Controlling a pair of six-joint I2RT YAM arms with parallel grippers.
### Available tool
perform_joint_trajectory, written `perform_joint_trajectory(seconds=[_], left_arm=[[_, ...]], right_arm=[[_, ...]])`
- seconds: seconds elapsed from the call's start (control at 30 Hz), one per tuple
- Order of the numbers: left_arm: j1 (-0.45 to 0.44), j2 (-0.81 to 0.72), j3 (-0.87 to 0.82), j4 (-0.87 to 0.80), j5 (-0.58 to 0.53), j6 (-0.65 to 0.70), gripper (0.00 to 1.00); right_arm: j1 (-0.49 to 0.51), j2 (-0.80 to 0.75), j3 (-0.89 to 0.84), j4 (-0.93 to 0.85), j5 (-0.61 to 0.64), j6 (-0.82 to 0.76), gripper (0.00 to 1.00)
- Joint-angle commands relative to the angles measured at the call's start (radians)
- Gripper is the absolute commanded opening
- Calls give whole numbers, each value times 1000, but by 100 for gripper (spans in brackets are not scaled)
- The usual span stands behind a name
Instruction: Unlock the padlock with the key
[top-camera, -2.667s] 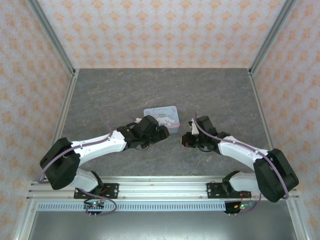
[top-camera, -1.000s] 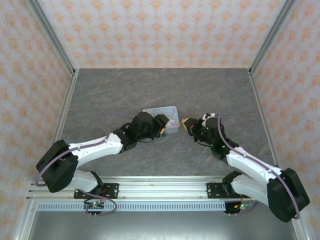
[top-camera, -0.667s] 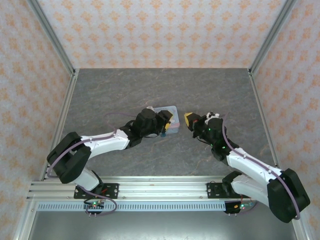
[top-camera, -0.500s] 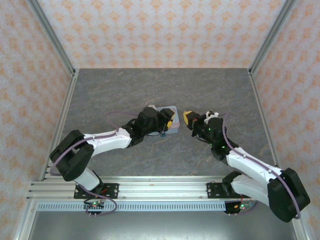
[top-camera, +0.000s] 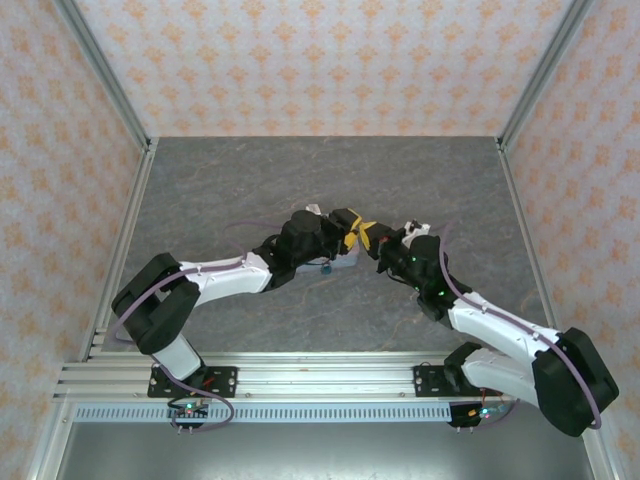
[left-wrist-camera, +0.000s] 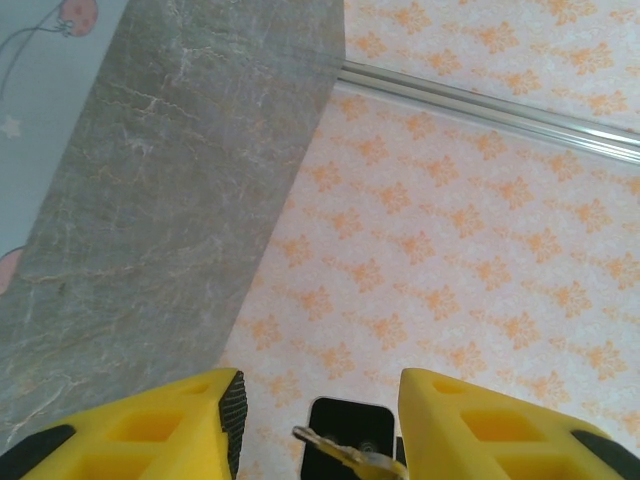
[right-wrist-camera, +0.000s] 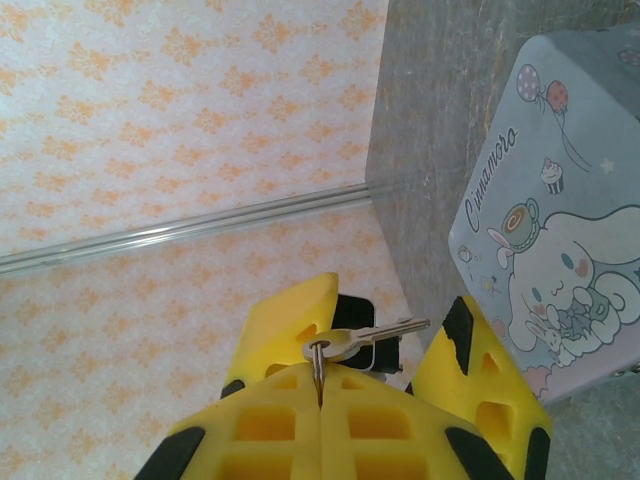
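Observation:
My right gripper (right-wrist-camera: 320, 388) is shut on the ring of a small silver key (right-wrist-camera: 372, 338), whose blade sticks out sideways. The blade lies between the open yellow fingers (right-wrist-camera: 288, 322) of my left gripper (left-wrist-camera: 320, 425) without touching either pad. In the left wrist view the key (left-wrist-camera: 340, 456) pokes up between the fingers. From above, the left gripper (top-camera: 351, 236) and the right gripper (top-camera: 375, 241) meet tip to tip over the pastel tin box (top-camera: 341, 263). A tiny dark blue-green spot, apparently the padlock (top-camera: 326, 266), sits at the tin's near edge.
The cartoon-printed tin box (right-wrist-camera: 560, 240) lies on the grey table (top-camera: 300, 180) just below both grippers, mostly covered by the left wrist from above. Patterned walls and metal frame posts (top-camera: 100, 80) enclose the table on three sides.
My left gripper has swung right, over the tin, up to the right gripper. The right gripper has risen with the key, which now sits between the left fingers.

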Motion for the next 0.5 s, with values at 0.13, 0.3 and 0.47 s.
perform_joint_trajectory(seconds=[0.13, 0.3, 0.47], left_arm=[[-9, 11, 30, 60, -5, -28, 43], [-9, 15, 30, 71, -5, -35, 41], [-10, 10, 23, 66, -11, -35, 32]], right_arm=[[14, 7, 29, 43, 28, 9, 0], [16, 8, 26, 43, 32, 7, 0], [18, 6, 17, 43, 37, 9, 0]])
